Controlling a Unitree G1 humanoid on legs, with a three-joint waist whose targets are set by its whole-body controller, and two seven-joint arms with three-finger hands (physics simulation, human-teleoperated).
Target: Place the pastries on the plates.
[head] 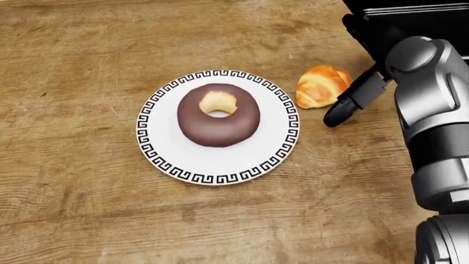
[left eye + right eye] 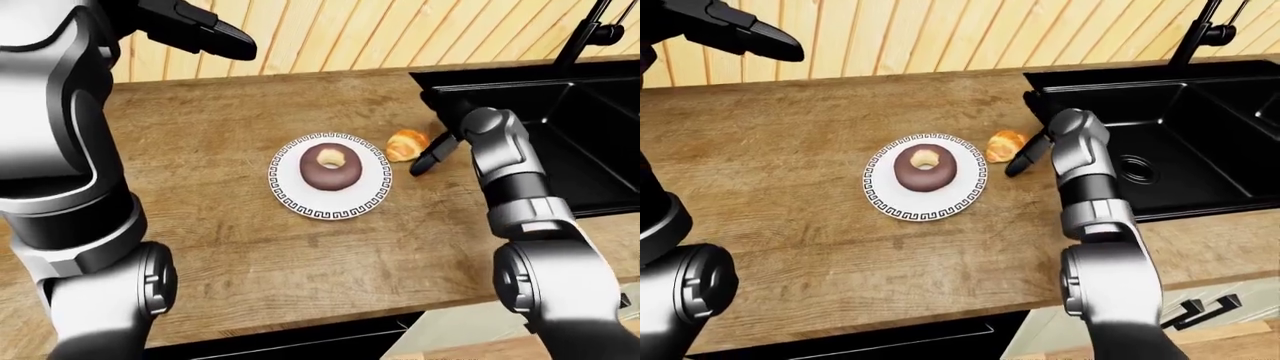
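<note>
Head view, one doughnut [image 1: 218, 114], one croissant [image 1: 321, 86], one plate [image 1: 220, 165]

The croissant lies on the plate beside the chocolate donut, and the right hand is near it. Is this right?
Not quite. In the head view the croissant lies on the wooden counter, just outside the plate. Only the chocolate donut is on the plate. The right hand is indeed near it.

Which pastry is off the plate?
The croissant: it lies on the bare counter beside the right hand. The chocolate doughnut sits on the plate.
</note>
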